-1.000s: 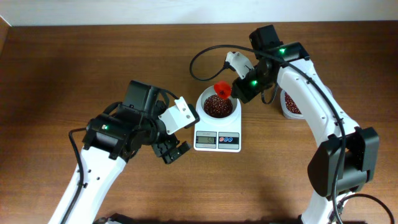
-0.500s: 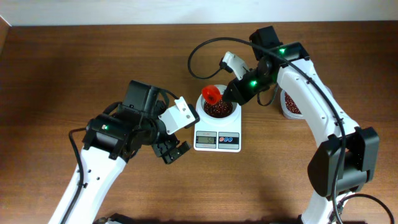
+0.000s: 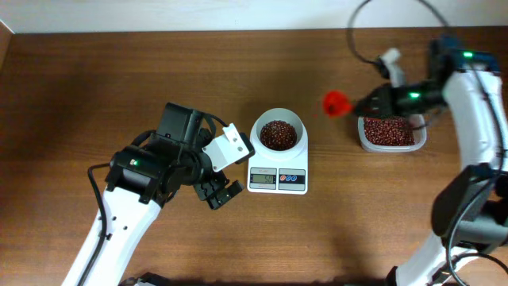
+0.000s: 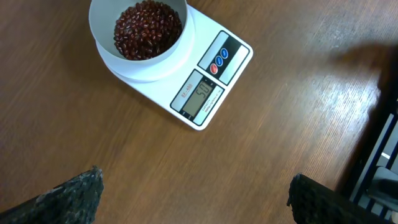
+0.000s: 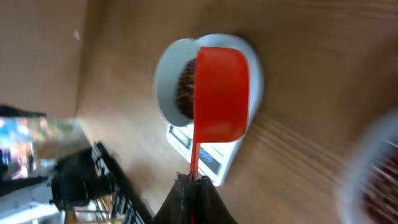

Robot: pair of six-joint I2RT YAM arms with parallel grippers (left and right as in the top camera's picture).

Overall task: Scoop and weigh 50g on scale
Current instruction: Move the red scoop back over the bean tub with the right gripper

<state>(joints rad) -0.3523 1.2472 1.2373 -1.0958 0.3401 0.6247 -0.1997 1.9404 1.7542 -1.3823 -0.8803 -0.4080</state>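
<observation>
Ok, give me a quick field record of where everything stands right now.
scale: mid-table, display at its near edge
white bowl: on scale, holding red beans
red scoop: between bowl and tub, handle in right jaws
tub of beans: right of scale, on table
left jaws: open, empty, left of scale
right jaws: shut on scoop handle

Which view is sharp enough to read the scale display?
Left wrist: sharp, the scale display is legible, with some glare on the table at right. Overhead: sharp, but the digits are too small. Right wrist: motion-blurred; only the scoop looks fairly crisp.
</observation>
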